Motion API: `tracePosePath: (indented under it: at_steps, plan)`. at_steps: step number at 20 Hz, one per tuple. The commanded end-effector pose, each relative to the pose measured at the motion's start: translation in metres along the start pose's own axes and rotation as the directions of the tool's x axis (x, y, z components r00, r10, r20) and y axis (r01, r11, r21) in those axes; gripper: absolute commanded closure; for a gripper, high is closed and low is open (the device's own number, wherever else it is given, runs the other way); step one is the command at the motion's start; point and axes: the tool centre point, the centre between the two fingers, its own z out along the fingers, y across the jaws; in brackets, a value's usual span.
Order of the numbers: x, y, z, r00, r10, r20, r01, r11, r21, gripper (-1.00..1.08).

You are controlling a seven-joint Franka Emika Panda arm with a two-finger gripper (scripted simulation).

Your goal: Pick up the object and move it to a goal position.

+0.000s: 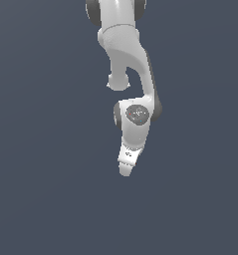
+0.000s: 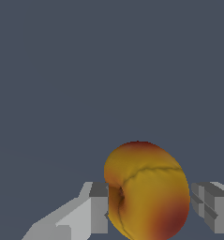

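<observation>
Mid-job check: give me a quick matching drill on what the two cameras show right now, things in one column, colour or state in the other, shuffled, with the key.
Column A
1. fruit
2. fingers
3. arm
4. background surface

Column B
a. plain dark blue-grey
b. grey, one on each side of the fruit
c. white, reaching down from the top of the exterior view
d. yellow-orange with red patches, sitting between the fingers

Pairs: 1-d, 2-b, 3-c, 4-a
</observation>
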Motion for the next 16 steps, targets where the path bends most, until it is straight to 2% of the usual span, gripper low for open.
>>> tracePosePath:
  at_steps: [1,9,16]
  plan:
    - [0.0,-0.014,0.016,1.0,-0.006,0.01,0.006,0.999,0.033,1.08]
    - [-0.003,-0.013,0.012,1.0,-0.005,0.01,0.005,0.999,0.031,1.08]
    - [-0.016,-0.015,-0.012,1.0,-0.006,0.01,0.005,0.999,0.031,1.08]
